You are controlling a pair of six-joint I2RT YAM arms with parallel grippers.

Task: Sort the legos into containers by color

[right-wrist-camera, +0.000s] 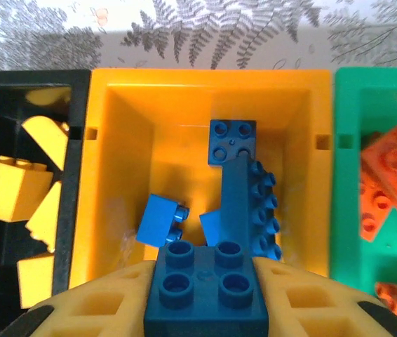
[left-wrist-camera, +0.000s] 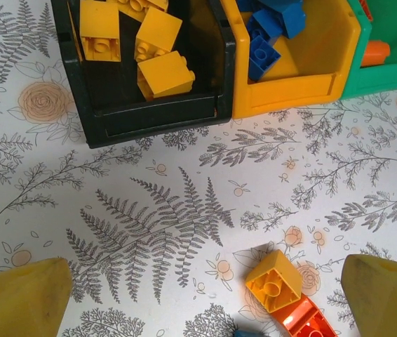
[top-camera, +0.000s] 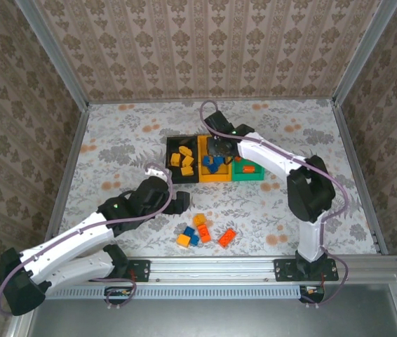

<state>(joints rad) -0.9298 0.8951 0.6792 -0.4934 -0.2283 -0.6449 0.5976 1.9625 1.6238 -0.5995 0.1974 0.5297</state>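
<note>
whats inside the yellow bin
The yellow bin holds loose blue legos. The blue brick held by the right gripper covers the bin's near floor, so anything there is hidden.

Surface [top-camera: 279,209]: pale covering, grey fern and orange blossom print. Mid-surface, three joined bins in a row: black bin [top-camera: 182,180], yellow-orange bin [top-camera: 214,180], green bin [top-camera: 247,177]. Near the front edge, loose legos [top-camera: 227,237], yellow, blue, red-orange, clustered close together.

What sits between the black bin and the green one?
The yellow-orange bin, holding blue bricks. The top and right wrist views show it between the black bin and the green bin.
</note>
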